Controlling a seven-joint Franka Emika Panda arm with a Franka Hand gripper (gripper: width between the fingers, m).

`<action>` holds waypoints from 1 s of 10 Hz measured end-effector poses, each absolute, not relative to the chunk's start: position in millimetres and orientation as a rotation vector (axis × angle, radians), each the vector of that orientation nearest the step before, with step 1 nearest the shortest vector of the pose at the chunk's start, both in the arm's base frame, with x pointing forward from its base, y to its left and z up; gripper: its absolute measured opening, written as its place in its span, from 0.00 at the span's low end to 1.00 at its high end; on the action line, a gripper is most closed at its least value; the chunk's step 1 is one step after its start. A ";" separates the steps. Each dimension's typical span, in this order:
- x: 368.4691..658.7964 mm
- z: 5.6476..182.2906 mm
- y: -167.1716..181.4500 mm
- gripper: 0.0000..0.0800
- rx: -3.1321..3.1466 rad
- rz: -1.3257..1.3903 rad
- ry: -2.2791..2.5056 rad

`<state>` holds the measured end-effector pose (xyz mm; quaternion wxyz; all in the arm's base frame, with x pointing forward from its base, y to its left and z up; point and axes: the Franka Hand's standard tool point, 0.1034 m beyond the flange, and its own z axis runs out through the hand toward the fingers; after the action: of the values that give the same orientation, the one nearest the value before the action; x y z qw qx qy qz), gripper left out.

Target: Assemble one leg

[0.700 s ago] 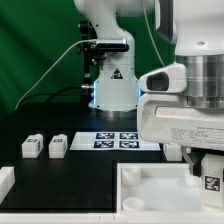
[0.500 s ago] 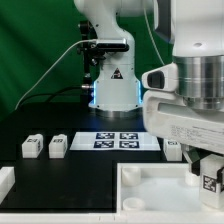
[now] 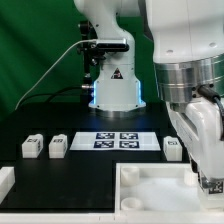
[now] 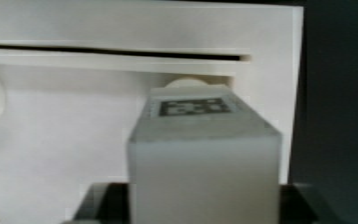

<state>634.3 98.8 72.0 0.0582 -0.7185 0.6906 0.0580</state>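
My gripper [image 3: 208,172] is at the exterior view's lower right, shut on a white square leg [image 3: 212,183] that carries a marker tag. It holds the leg over the right part of the white tabletop [image 3: 150,188]. In the wrist view the leg [image 4: 197,150] stands between my dark fingers [image 4: 105,205], with the gripper [image 4: 201,202] closed on its sides. Behind it lies the tabletop [image 4: 105,70] with a round hole [image 4: 188,84] just past the leg's tagged end.
Two loose white legs [image 3: 32,147] [image 3: 58,146] lie at the exterior view's left and another one [image 3: 172,148] at the right. The marker board [image 3: 118,140] lies between them. A white part's corner [image 3: 5,180] shows at the lower left edge.
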 end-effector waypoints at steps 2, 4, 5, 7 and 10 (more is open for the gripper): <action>636.1 71.4 101.1 0.69 -2.294 0.133 1.947; 637.0 69.7 115.8 0.80 -2.511 -0.007 1.587; 636.7 75.2 124.0 0.80 -2.650 -0.043 1.328; 643.2 82.7 127.2 0.81 -2.840 -0.106 0.862; 642.6 79.2 119.9 0.81 -3.000 -0.149 0.319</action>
<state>642.6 119.9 79.2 0.0604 -0.9914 0.1053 -0.0493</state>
